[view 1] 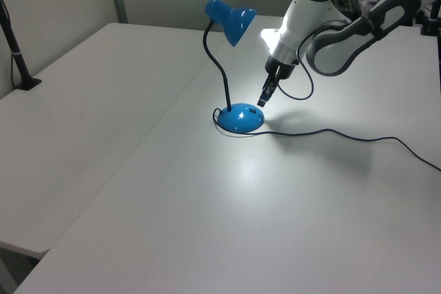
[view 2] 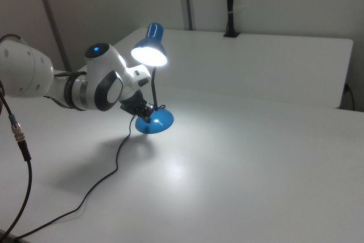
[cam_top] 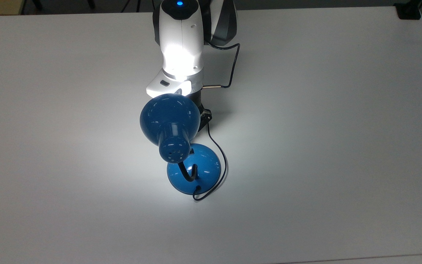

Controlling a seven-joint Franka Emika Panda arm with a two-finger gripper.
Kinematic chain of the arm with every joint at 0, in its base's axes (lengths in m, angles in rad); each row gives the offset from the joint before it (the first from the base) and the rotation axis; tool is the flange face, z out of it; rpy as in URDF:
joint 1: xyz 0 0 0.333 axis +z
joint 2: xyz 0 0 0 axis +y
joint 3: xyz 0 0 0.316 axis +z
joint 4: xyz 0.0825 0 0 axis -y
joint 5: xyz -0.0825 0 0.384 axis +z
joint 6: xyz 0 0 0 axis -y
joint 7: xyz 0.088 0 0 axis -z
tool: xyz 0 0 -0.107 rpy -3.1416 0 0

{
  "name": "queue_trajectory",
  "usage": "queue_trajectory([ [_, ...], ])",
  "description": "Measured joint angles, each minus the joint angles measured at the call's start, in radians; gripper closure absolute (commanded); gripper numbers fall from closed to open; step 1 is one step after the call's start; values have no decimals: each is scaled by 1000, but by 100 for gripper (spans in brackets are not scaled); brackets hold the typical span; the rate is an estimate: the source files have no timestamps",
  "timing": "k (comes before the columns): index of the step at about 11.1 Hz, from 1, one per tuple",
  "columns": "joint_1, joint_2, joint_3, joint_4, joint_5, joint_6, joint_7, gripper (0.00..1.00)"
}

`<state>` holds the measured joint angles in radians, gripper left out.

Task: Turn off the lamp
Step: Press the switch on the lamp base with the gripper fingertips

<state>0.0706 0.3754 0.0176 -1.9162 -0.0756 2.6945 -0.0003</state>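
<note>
Glossy blue desk lamp (view 1: 235, 67) with bell-shaped shade, black gooseneck, domed base: standing on white table (view 1: 207, 225), lit. Thin black cord (view 1: 344, 135): trailing across table. Black two-finger gripper (view 1: 262, 99): just above base; fingers shut, holding nothing.

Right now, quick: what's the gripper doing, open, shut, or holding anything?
Gripper: shut, holding nothing, its tip just above the lamp base; the lamp is lit.
</note>
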Motion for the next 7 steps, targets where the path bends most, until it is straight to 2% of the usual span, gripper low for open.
queue_trajectory([
  [7, 0, 39, 11, 1, 0, 77, 0, 100],
])
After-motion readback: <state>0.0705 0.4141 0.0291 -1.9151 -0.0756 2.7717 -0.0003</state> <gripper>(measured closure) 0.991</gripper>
